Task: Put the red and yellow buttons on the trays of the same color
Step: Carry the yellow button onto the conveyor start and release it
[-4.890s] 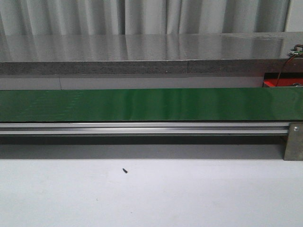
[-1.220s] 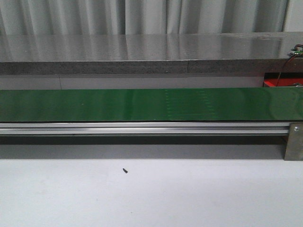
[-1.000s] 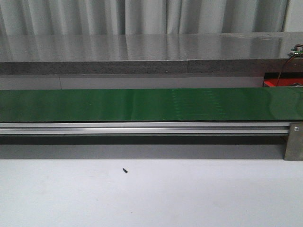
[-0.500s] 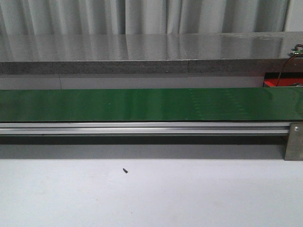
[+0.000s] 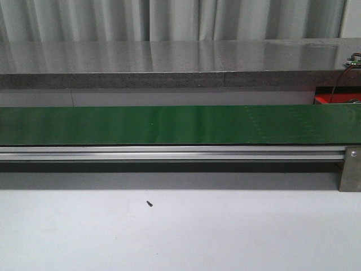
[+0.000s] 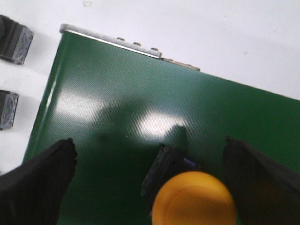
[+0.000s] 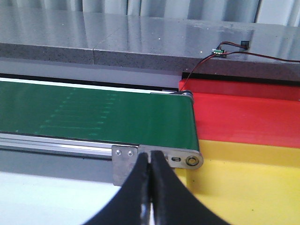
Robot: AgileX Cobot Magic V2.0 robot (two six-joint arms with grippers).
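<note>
In the left wrist view a yellow button (image 6: 194,199) with a black base sits on the green conveyor belt (image 6: 117,93), near the belt's end. My left gripper (image 6: 150,144) is open over it. The button lies between the two black fingers (image 6: 40,176), closer to one finger and held by neither. No red button shows in any view. In the right wrist view my right gripper (image 7: 150,161) is shut with nothing in it. It hangs just before the belt's other end, where the red tray (image 7: 243,117) and the yellow tray (image 7: 253,183) lie side by side.
The green belt (image 5: 169,124) spans the front view on an aluminium rail (image 5: 169,152), with a grey counter (image 5: 169,62) behind it. Two black blocks (image 6: 14,37) lie on the white table beside the belt end. A metal bracket (image 7: 126,161) stands at the tray end.
Faint marks on the belt have drifted to the right in the front view, so the belt is running that way. No arm enters the front view.
</note>
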